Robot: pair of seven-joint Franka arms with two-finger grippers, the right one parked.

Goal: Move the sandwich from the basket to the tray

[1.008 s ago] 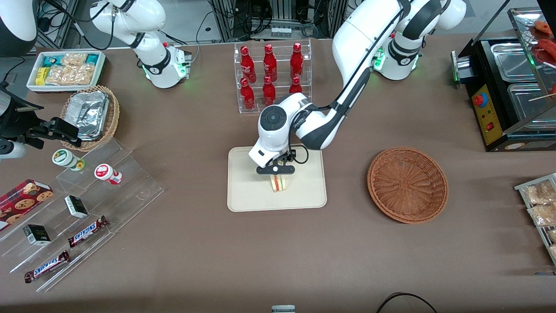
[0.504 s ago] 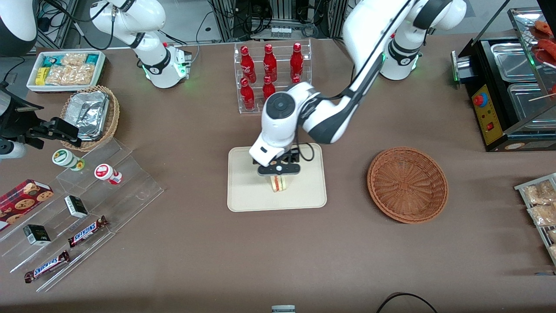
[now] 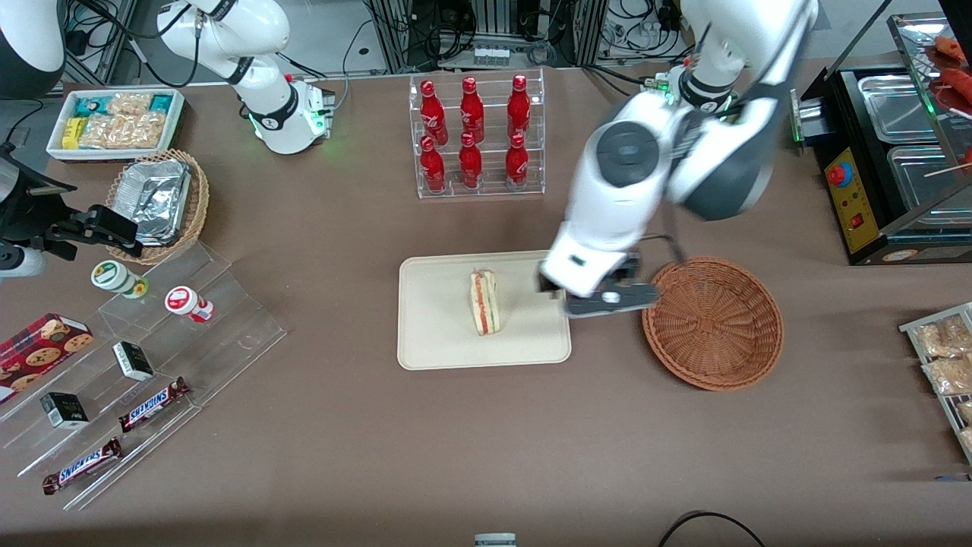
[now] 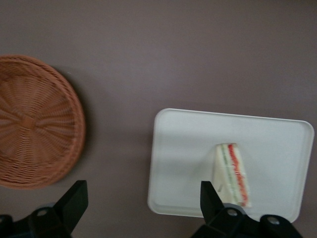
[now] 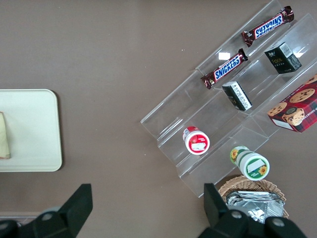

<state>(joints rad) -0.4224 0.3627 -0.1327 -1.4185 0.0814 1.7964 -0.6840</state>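
Front view: your gripper (image 3: 604, 302) hangs spread and empty between tray (image 3: 433, 349) and basket (image 3: 712, 323); sandwich (image 3: 484, 301) sits on tray.

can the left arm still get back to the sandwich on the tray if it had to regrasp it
Probably yes: the sandwich lies uncovered on the tray, and the open gripper hangs beside it, above the gap between tray and basket.
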